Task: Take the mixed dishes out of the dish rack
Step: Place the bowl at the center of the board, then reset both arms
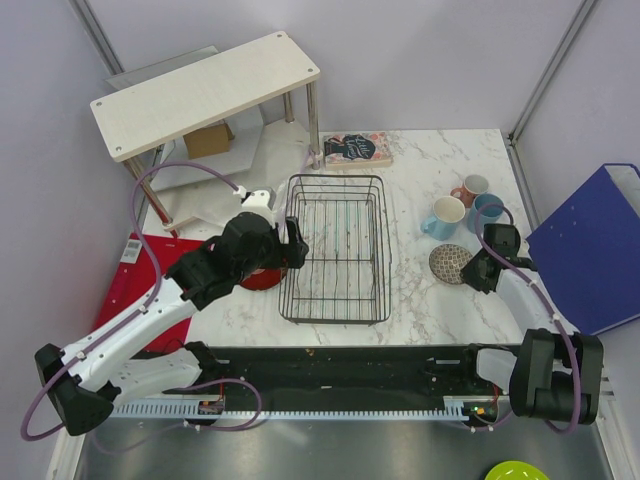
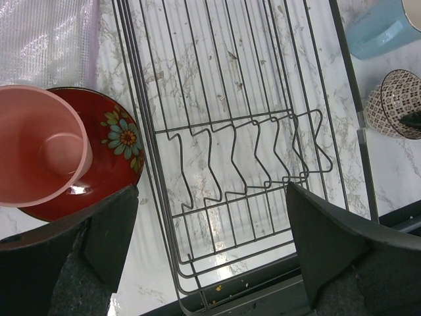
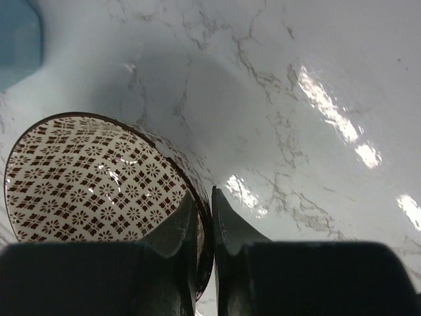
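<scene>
At the far left a white wooden shelf [image 1: 205,92] stands on the marble table [image 1: 425,300], and a red folder [image 1: 140,265] lies nearer, under the left arm. The left gripper [image 1: 293,240] hangs over the left edge of the dish rack [image 1: 335,250]. Its jaws are spread wide and hold nothing.

Just beside the left side of the rack lies the dark red plate [image 2: 115,138], which has a flower painted on it. The salmon-pink tumbler [image 2: 39,155] stands upright on this plate with its mouth up. The rack itself is a black wire basket, and in the left wrist view only its bare grid and the bent plate holders show. A small book [image 1: 357,148] lies just beyond the far end of the rack.

To the right of the rack, out on the marble, three mugs stand close together. One light blue mug [image 1: 447,217] is nearest to the rack, the salmon-pink mug [image 1: 470,188] is farther back, and the second light blue mug [image 1: 488,210] is to the right. Nearer than these is the patterned bowl [image 1: 447,262]. The right gripper [image 3: 202,197] pinches the right rim of the bowl, one finger inside and one outside. I cannot tell if the bowl sits flat on the table. A blue binder [image 1: 590,250] is at the right edge.
</scene>
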{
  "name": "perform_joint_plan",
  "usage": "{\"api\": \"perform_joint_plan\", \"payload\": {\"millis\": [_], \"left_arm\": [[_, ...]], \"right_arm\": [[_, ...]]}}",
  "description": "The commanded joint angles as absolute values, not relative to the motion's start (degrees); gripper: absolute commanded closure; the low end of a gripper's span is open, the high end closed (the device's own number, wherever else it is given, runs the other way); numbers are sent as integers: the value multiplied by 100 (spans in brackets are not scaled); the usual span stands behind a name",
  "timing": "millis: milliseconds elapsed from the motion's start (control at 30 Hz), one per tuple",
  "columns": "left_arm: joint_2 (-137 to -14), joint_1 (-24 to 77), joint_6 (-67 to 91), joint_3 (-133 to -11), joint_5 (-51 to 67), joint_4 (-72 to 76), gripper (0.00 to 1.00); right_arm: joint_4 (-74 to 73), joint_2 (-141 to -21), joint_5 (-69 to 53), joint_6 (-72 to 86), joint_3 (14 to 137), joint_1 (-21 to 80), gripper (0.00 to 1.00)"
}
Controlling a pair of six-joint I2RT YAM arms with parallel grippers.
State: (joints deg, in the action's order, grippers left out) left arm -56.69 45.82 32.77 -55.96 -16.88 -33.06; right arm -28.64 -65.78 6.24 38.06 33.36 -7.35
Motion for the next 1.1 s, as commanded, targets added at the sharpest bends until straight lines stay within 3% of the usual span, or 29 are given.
{"api": "perform_joint_plan", "payload": {"millis": [0,100,267,367,700,1067], "left_arm": [[-5757,4588,3516,-5555,-1731,-3094,1],[-5818,4597,3542,-5520,-1749,-3102,1],[-5880,4588,3542,-5511,-1784,-3102,1],[-5924,4597,3533,-5528,-1802,-3094,1],[-5985,4597,3516,-5493,-1784,-3102,1],[-6038,4605,3410,-5449,-1784,-3120,1]], "right_arm": [[-2189,-6794,703,3736,3191,-756,100],[-2153,-6812,633,3657,3155,-756,93],[-2424,-6330,519,3577,3173,-756,70],[-2723,-5952,449,3516,3234,-765,63],[-3216,-5037,17,3840,3348,-694,55],[-3754,-4131,-325,3841,4561,-308,49]]}}
